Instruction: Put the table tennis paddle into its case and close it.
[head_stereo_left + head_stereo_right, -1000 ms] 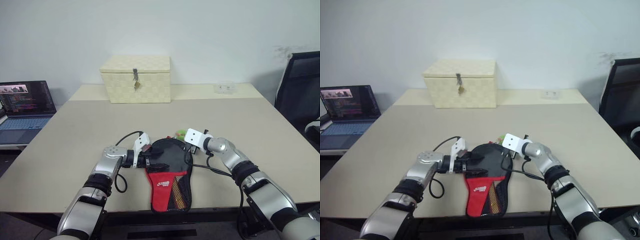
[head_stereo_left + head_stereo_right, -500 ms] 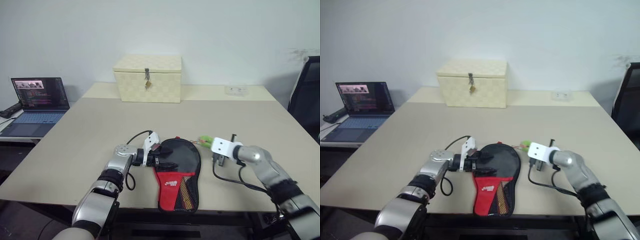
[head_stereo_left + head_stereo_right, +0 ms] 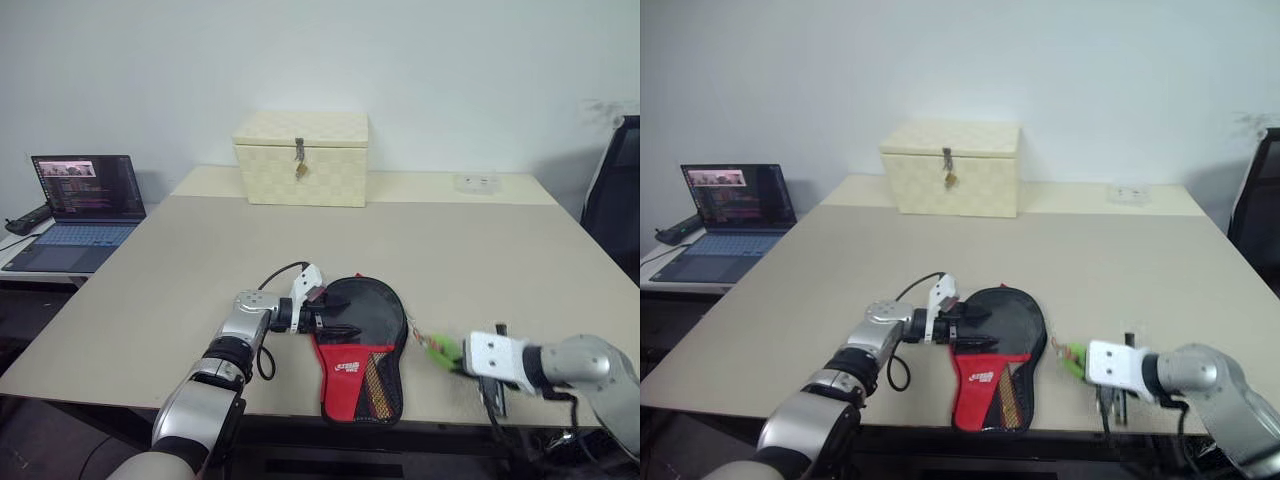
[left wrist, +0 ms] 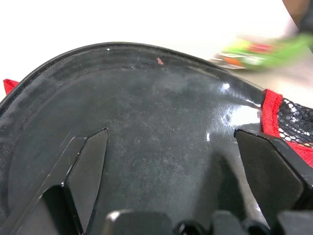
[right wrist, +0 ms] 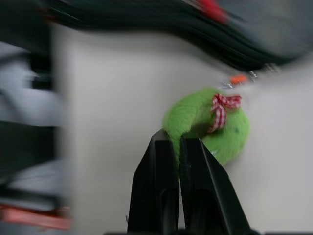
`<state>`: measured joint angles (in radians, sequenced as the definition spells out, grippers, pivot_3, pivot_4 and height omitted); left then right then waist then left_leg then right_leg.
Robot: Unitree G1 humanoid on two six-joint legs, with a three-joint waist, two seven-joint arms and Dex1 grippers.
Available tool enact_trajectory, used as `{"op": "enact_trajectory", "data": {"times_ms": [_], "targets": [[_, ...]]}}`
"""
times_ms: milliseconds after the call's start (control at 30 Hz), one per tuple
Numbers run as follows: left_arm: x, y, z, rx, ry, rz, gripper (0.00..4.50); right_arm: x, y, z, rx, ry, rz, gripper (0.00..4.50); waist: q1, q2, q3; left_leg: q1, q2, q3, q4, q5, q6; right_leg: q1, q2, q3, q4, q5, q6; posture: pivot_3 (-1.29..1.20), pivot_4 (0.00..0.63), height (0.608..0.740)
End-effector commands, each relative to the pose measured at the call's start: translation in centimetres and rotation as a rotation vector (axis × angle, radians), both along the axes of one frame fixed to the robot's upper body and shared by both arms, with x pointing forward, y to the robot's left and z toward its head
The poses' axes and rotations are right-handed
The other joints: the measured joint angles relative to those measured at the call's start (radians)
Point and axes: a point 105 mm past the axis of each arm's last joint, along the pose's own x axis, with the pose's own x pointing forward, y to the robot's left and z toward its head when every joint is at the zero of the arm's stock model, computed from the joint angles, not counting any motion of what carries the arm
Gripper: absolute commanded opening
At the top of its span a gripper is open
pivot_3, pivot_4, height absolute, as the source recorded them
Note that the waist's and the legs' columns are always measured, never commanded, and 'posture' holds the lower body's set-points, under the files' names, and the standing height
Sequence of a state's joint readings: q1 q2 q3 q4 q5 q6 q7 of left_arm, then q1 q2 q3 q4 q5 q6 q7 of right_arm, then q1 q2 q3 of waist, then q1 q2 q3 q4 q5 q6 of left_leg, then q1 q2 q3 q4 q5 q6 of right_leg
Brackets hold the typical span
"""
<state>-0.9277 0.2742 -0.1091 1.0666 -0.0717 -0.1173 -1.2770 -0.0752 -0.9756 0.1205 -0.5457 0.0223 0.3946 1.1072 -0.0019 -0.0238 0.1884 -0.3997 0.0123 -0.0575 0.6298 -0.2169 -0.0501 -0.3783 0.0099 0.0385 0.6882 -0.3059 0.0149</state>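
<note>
The right gripper is pinched tight on a fuzzy green charm with a red checked bow; I think it is the zip pull, so pull gently along the edge. The left gripper, fingers wide apart, presses the soft black-and-red paddle-shaped case on the beige table. The paddle itself I cannot see; maybe it sits inside.

Beige table carries case, woven box.
</note>
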Motion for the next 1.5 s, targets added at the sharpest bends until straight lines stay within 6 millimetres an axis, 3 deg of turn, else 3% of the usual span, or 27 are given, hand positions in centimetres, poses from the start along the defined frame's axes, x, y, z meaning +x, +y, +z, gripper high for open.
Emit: {"op": "enact_trajectory", "data": {"times_ms": [33, 200, 333, 633, 767, 867, 1033, 1133, 1267, 1400, 1500], "targets": [[-0.5, -0.7, -1.1, 0.015, 0.042, -0.018, 4.5, -1.7, 0.7, -0.4, -0.025, 0.04, 0.068, 0.03, 0.0, 0.0, 0.0, 0.0, 0.0, 0.0, 0.0, 0.0, 0.0, 0.0, 0.0, 0.0, -0.001, 0.0, 0.001, 0.0, 0.15, 0.74], [-0.5, -0.8, -1.2, 0.015, 0.042, -0.016, 4.5, -4.9, 1.0, -2.0, -0.061, 0.18, 0.152, 0.03, 0.002, 0.0, 0.0, -0.001, -0.001, 0.0, 0.0, 0.0, 0.0, 0.004, -0.002, 0.0, -0.009, 0.002, 0.004, 0.0, 0.15, 0.74], [-0.4, -0.8, -1.4, 0.017, 0.042, -0.007, 4.5, -9.3, 1.0, -3.1, -0.086, 0.38, 0.265, 0.03, 0.009, 0.0, -0.001, -0.001, -0.002, -0.001, 0.0, 0.0, 0.001, 0.005, -0.004, -0.001, -0.009, 0.002, 0.006, 0.0, 0.15, 0.74], [-0.4, -0.9, -1.5, 0.015, 0.035, 0.002, 4.5, -11.3, 3.2, -1.3, -0.002, 0.454, 0.348, 0.03, 0.002, 0.0, -0.001, 0.001, -0.002, 0.0, 0.001, -0.001, 0.001, 0.006, -0.004, 0.0, -0.009, 0.003, 0.008, 0.0, 0.15, 0.74], [-0.3, -1.0, -1.4, 0.012, 0.03, 0.001, 4.5, -9.4, 3.6, -0.9, 0.011, 0.398, 0.268, 0.03, 0.002, 0.0, -0.001, 0.0, -0.002, 0.0, 0.001, -0.001, 0.001, 0.006, -0.004, 0.0, -0.009, 0.003, 0.008, 0.0, 0.15, 0.74], [-0.3, -1.0, -1.4, 0.012, 0.027, 0.001, 4.5, -8.8, 3.6, -0.2, 0.023, 0.409, 0.231, 0.69, 0.002, 0.001, -0.001, 0.0, -0.002, 0.0, 0.001, -0.001, 0.001, 0.006, -0.005, 0.0, -0.009, 0.003, 0.008, 0.0, 0.15, 0.74], [-0.4, -1.1, -1.2, 0.006, 0.017, -0.003, 4.5, -7.1, 4.2, 1.4, 0.102, 0.382, 0.152, 2.41, 0.001, 0.001, -0.001, 0.001, -0.002, 0.0, 0.001, -0.001, 0.001, 0.006, -0.005, 0.0, -0.009, 0.003, 0.008, 0.0, 0.15, 0.74], [-0.3, -1.0, -0.8, -0.005, 0.004, -0.004, 4.5, -5.3, 4.1, 2.3, 0.145, 0.332, 0.086, 2.41, 0.001, 0.0, -0.002, 0.001, -0.001, 0.0, 0.001, -0.001, 0.001, 0.006, -0.005, 0.0, -0.008, 0.003, 0.008, 0.0, 0.15, 0.74], [-0.4, -0.8, 0.9, -0.06, -0.024, -0.031, 4.5, -1.1, 3.7, 3.2, 0.242, 0.19, -0.018, 2.41, 0.0, 0.0, -0.001, 0.0, -0.001, 0.001, 0.001, -0.001, 0.001, 0.005, -0.005, 0.0, -0.009, 0.003, 0.008, 0.0, 0.15, 0.74], [-0.9, 0.1, 3.7, -0.111, -0.084, -0.059, 4.5, 2.5, 3.8, 3.9, 0.399, 0.08, -0.075, 2.41, -0.004, -0.001, 0.0, -0.001, -0.001, 0.001, 0.001, -0.001, 0.001, 0.004, -0.005, 0.001, -0.008, 0.003, 0.008, 0.0, 0.15, 0.74], [-2.2, 1.5, 6.4, -0.14, -0.143, -0.072, 4.5, 5.0, 3.2, 3.2, 0.441, 0.04, -0.099, 2.41, -0.011, -0.002, 0.0, -0.002, 0.0, 0.001, 0.0, -0.001, 0.001, 0.002, -0.004, 0.001, -0.007, 0.004, 0.005, 0.0, 0.15, 0.74]]}}
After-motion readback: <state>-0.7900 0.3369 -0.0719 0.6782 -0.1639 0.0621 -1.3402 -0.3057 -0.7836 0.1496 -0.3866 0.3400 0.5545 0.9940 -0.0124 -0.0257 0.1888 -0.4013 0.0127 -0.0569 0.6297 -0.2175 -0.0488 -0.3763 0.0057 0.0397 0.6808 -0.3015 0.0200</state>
